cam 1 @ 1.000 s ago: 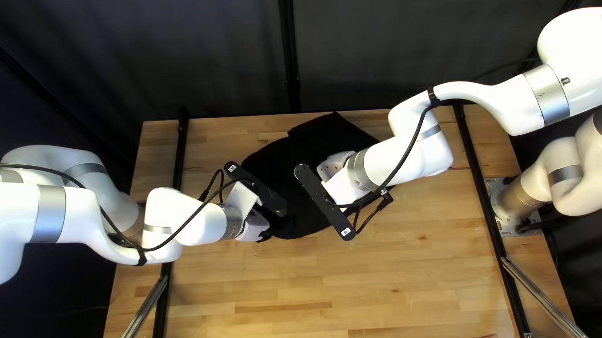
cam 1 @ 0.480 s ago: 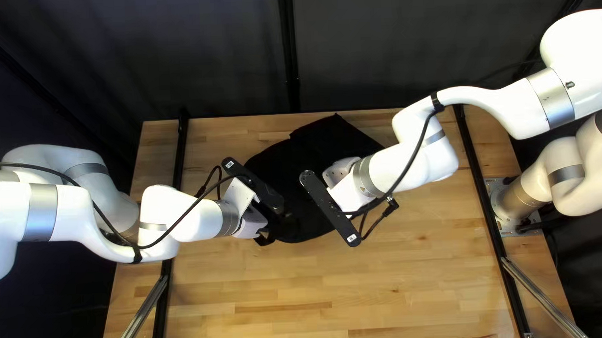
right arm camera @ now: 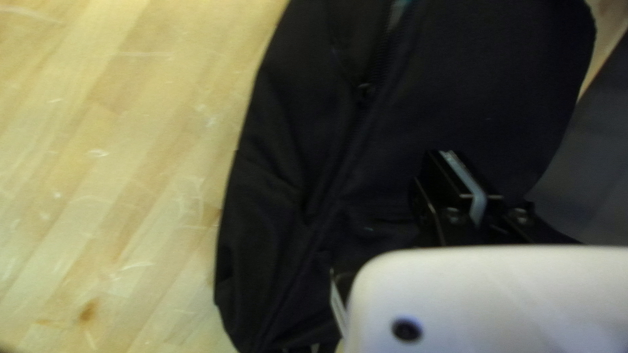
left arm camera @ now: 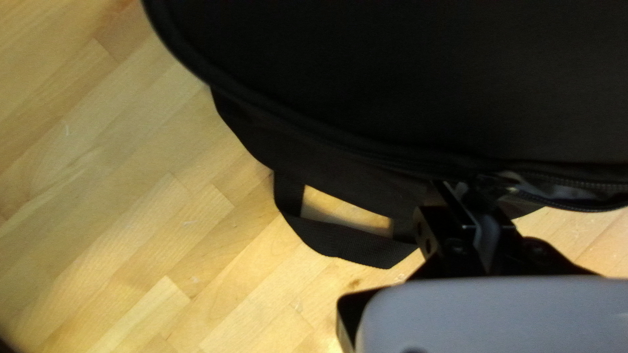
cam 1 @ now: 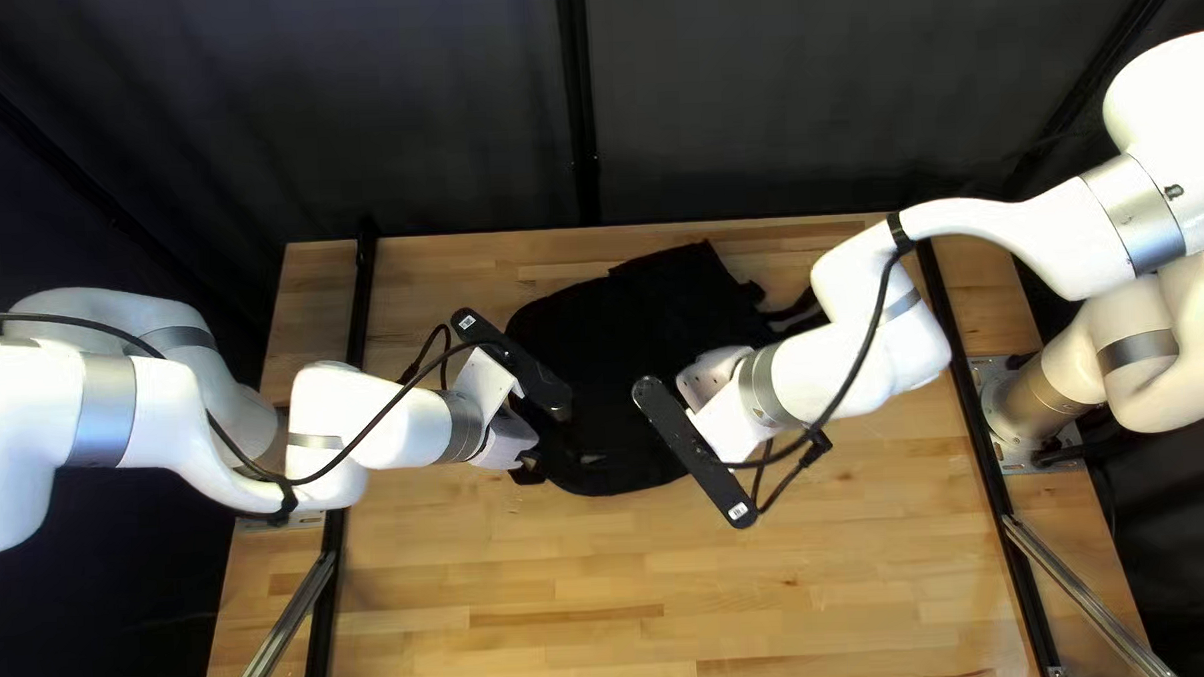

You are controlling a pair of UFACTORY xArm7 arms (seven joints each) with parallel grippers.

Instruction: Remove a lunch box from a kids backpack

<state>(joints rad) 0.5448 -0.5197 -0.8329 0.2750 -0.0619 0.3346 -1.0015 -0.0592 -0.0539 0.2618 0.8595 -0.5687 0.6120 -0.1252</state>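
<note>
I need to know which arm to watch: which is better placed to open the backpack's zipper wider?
Left, probably: the left gripper is at the zipper's parted stretch, while the right gripper is over the backpack's panel, beside the zipper.

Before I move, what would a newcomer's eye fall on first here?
Most likely the black backpack, lying on the wooden table between the two white arms. Next, the left tool, right at the pack's zipper, where a strap loop sticks out over the wood beside it. Then the right tool, its fingers closed together over the dark fabric.
</note>
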